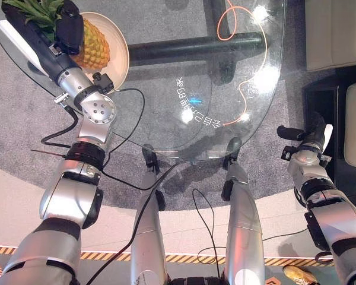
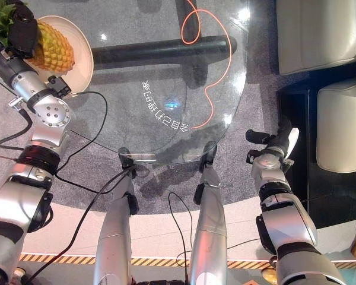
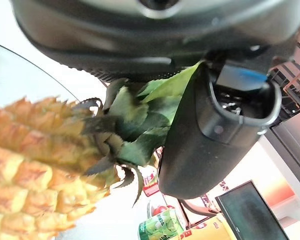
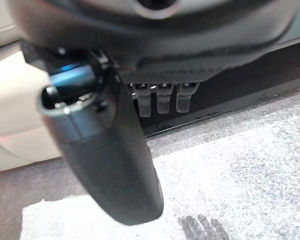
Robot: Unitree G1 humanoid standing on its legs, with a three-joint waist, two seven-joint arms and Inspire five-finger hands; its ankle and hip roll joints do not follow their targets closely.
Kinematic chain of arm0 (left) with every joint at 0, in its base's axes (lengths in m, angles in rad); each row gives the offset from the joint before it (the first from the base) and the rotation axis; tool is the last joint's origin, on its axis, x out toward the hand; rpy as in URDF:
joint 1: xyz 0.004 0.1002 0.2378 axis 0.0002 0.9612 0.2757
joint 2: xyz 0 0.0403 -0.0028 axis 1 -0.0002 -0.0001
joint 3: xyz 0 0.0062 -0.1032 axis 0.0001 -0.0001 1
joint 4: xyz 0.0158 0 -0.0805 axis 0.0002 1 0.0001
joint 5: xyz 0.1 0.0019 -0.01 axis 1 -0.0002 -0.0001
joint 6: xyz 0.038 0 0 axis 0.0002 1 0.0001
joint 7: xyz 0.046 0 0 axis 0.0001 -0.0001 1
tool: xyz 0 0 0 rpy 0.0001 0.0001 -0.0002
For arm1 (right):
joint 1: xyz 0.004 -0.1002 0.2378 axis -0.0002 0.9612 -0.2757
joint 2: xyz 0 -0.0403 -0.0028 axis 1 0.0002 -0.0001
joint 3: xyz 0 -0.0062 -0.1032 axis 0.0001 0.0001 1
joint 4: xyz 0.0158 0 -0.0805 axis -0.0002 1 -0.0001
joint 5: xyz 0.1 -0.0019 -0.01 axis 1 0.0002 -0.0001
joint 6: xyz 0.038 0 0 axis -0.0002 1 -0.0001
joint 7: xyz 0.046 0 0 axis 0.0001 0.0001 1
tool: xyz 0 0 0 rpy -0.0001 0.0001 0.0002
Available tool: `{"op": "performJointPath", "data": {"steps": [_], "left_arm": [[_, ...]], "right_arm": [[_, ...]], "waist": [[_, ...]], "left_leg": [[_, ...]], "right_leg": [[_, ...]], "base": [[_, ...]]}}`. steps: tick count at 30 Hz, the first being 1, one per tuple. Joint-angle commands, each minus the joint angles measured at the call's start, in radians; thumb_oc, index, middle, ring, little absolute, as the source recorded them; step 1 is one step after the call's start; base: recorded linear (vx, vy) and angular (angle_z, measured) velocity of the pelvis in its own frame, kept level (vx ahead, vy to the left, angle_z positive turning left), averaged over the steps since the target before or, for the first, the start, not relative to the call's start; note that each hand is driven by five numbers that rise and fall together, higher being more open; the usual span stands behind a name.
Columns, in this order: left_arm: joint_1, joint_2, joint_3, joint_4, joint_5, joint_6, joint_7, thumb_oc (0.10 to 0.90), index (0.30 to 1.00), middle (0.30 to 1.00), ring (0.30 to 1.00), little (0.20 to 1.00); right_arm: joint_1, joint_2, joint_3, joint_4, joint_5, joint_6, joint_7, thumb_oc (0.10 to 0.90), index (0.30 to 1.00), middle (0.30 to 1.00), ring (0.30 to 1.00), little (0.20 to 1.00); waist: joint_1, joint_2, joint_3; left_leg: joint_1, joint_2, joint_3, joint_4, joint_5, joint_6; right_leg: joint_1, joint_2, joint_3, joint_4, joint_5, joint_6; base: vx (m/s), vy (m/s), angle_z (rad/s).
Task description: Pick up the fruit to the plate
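Left arm: extended forward and to the left over the glass counter, forearm angled toward the far left corner. Left hand is seen resting over the leafy crown of the pineapple. In the left wrist view the thumb is seen lying against the green leaves, the crown being pinched between thumb and palm; the fingers themselves are hidden behind the crown.

Right arm: held low at the robot's right side, off the counter, above the grey carpet. Right hand is seen with its fingers open below the palm in the right wrist view, the thumb standing out; nothing is held.

Pineapple: golden-yellow, scaled skin, dark green spiky crown. It stands upright on the plate, crown up.

Plate: round, cream-coloured, placed at the far left corner of the counter.

Counter: rounded clear glass top on a dark tubular frame. An orange cable is seen trailing across its right part.

Beside the counter: pale cushioned seating at the right.
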Motion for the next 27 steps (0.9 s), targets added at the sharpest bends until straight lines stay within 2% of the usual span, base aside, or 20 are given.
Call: {"op": "performJointPath", "data": {"steps": [1,5,6,9,10,11,12,13,27], "left_arm": [[-0.151,0.119,0.011,-0.008,0.076,-0.070,0.043,0.553,0.688,0.688,0.688,0.653],[-0.147,0.119,0.012,-0.009,0.070,-0.068,0.041,0.624,0.749,0.749,0.749,0.724],[-0.144,0.117,0.012,-0.007,0.071,-0.073,0.041,0.682,0.799,0.799,0.799,0.782],[-0.138,0.117,0.015,-0.007,0.067,-0.084,0.035,0.753,0.860,0.860,0.860,0.853],[-0.134,0.116,0.016,-0.008,0.064,-0.089,0.032,0.800,0.900,0.900,0.900,0.900],[-0.131,0.115,0.017,-0.008,0.063,-0.092,0.030,0.764,0.869,0.869,0.869,0.864],[-0.128,0.113,0.018,-0.013,0.062,-0.095,0.031,0.764,0.869,0.869,0.869,0.864],[-0.125,0.112,0.018,-0.016,0.061,-0.097,0.030,0.800,0.900,0.900,0.900,0.900],[-0.062,0.083,0.032,-0.064,0.044,-0.136,-0.009,0.800,0.900,0.900,0.900,0.900]], "right_arm": [[-0.014,-0.043,0.020,0.032,-0.027,-0.029,-0.038,0.800,0.900,0.900,0.900,0.900],[-0.011,-0.045,0.018,0.034,-0.029,-0.036,-0.037,0.800,0.900,0.900,0.900,0.900],[-0.012,-0.045,0.018,0.034,-0.030,-0.036,-0.037,0.800,0.900,0.900,0.900,0.900],[-0.015,-0.048,0.018,0.035,-0.030,-0.036,-0.037,0.800,0.900,0.900,0.900,0.900],[-0.015,-0.049,0.016,0.037,-0.030,-0.035,-0.036,0.800,0.900,0.900,0.900,0.900],[-0.015,-0.049,0.015,0.037,-0.031,-0.035,-0.036,0.800,0.900,0.900,0.900,0.900],[-0.014,-0.048,0.014,0.036,-0.032,-0.035,-0.038,0.800,0.900,0.900,0.900,0.900],[-0.012,-0.048,0.013,0.035,-0.032,-0.036,-0.039,0.800,0.900,0.900,0.900,0.900],[-0.015,-0.036,0.009,0.021,-0.035,-0.034,-0.063,0.800,0.900,0.900,0.900,0.900]], "waist": [[0.015,-0.029,-0.026],[0.015,-0.028,-0.026],[0.016,-0.028,-0.026],[0.017,-0.027,-0.026],[0.019,-0.028,-0.026],[0.020,-0.028,-0.026],[0.020,-0.028,-0.026],[0.021,-0.028,-0.026],[0.034,-0.027,-0.026]], "left_leg": [[-0.055,0.008,-0.059,0.130,-0.102,-0.046],[-0.054,0.005,-0.059,0.125,-0.102,-0.045],[-0.056,0.005,-0.061,0.127,-0.102,-0.046],[-0.055,0.003,-0.061,0.124,-0.102,-0.046],[-0.053,0.003,-0.061,0.124,-0.102,-0.046],[-0.054,0.003,-0.062,0.125,-0.102,-0.046],[-0.055,0.003,-0.062,0.126,-0.102,-0.046],[-0.055,0.003,-0.063,0.126,-0.102,-0.046],[-0.054,-0.002,-0.067,0.119,-0.103,-0.044]], "right_leg": [[0.033,0.026,-0.004,-0.029,-0.027,0.032],[0.033,0.026,-0.004,-0.034,-0.026,0.032],[0.032,0.026,-0.003,-0.033,-0.027,0.032],[0.032,0.025,-0.004,-0.034,-0.026,0.032],[0.034,0.025,-0.006,-0.035,-0.026,0.033],[0.035,0.024,-0.007,-0.034,-0.026,0.033],[0.034,0.023,-0.007,-0.034,-0.026,0.033],[0.033,0.023,-0.008,-0.034,-0.025,0.033],[0.038,0.018,-0.018,-0.044,-0.019,0.036]], "base": [[0.00,0.000,0.00],[0.00,0.000,0.00],[0.00,0.000,0.00],[0.00,0.000,0.00],[0.00,0.000,0.00],[0.00,0.000,0.00],[0.00,0.000,0.00],[0.00,0.000,0.00],[0.00,0.000,0.00]]}}
